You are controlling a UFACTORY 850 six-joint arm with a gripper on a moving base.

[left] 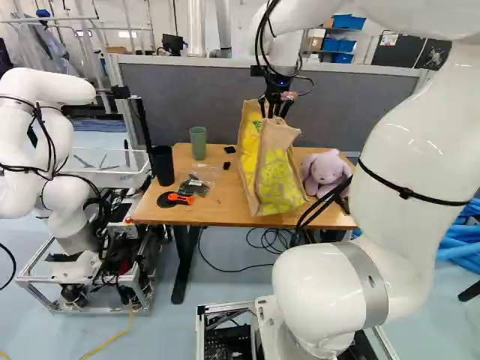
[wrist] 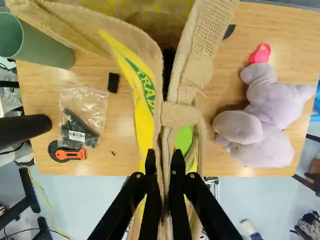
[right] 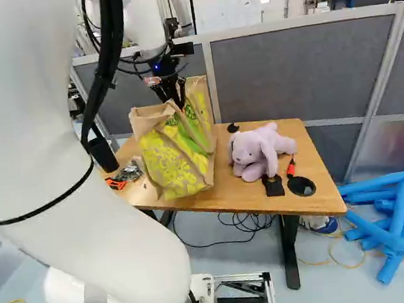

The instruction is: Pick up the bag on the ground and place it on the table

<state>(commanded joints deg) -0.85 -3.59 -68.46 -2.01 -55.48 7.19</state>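
1. Arm (left: 409,127): white; rises from lowest joint (left: 326,296) at foot of left base view, leans right, then bends across the top edge toward the middle.
2. Wrist (left: 284,51): well ahead of the base, directed downward.
3. Gripper (left: 274,114): black, below the wrist, fingertips down.
4. Wrist view: both fingers of gripper (wrist: 164,154) drawn close, roughly parallel, narrow gap, clamped from two sides.
5. Black cables (left: 257,45) loop beside the wrist.
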